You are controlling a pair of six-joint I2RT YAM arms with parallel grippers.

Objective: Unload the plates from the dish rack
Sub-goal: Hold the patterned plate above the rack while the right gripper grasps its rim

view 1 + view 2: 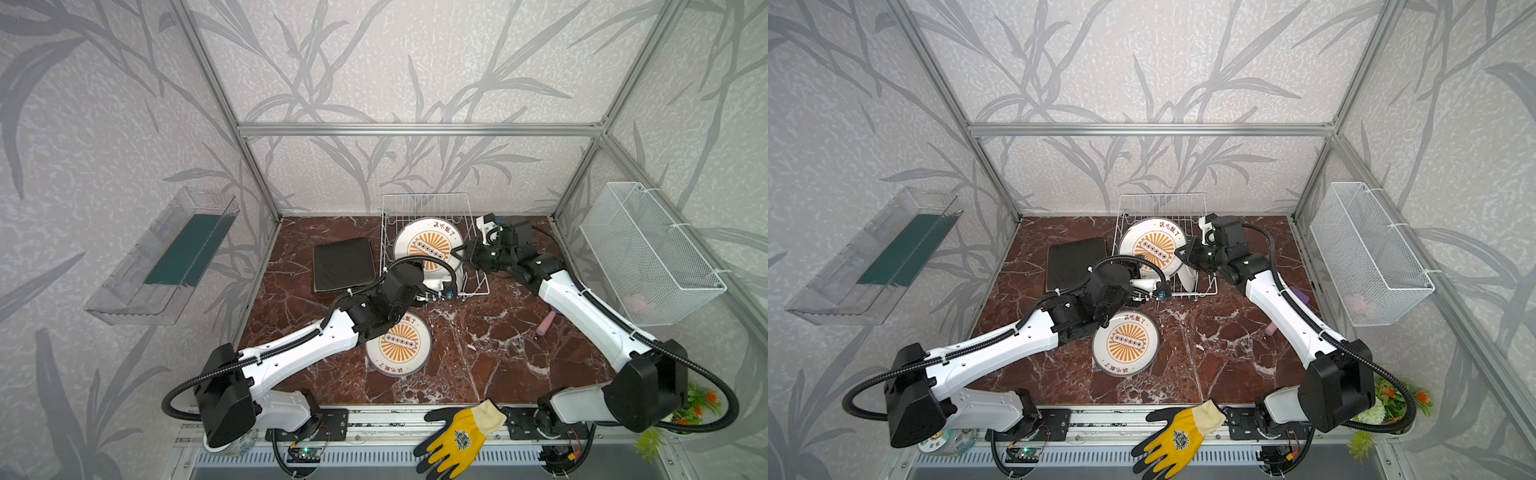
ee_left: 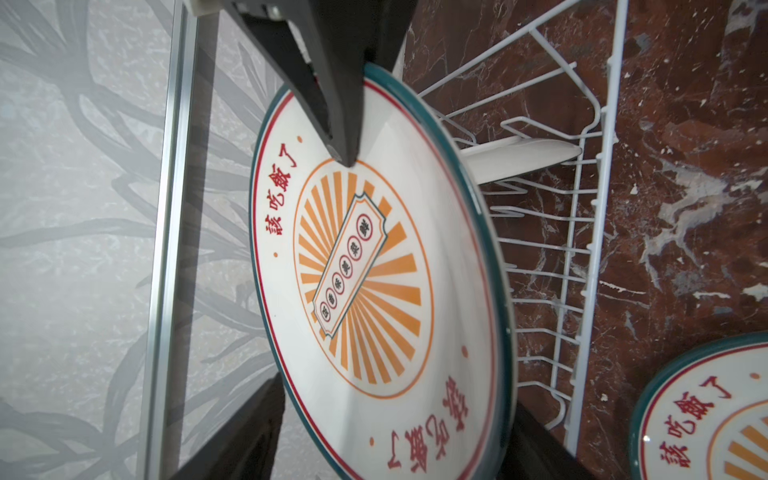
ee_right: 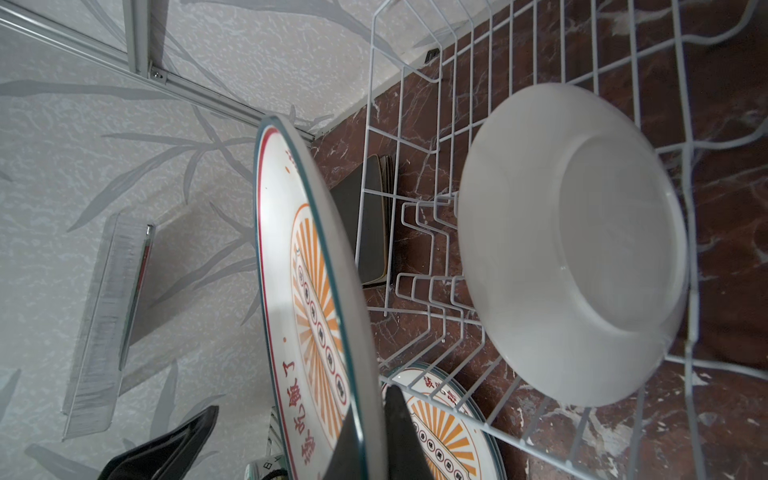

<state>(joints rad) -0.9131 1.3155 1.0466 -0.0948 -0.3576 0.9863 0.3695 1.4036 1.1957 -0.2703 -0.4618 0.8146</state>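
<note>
A round white plate [image 1: 428,247] [image 1: 1152,249] with an orange sunburst face stands on edge over the white wire dish rack [image 1: 424,203]. My right gripper [image 1: 461,253] [image 3: 374,415] is shut on its rim, seen too in the left wrist view [image 2: 345,137]. At the plate's lower rim my left gripper [image 1: 444,286] [image 2: 395,399] is open, a finger on each side and clear of the plate. A second sunburst plate [image 1: 401,345] lies flat on the table in front of the rack. One white plate [image 3: 573,245] stands in the rack, back showing. Black-backed square plates [image 1: 344,266] are stacked left of the rack.
A clear plastic tray [image 1: 166,257] hangs on the left wall and a fine-mesh white basket [image 1: 648,253] on the right wall. A pink object [image 1: 546,324] lies beside the right arm. A yellow glove [image 1: 461,436] rests on the front rail.
</note>
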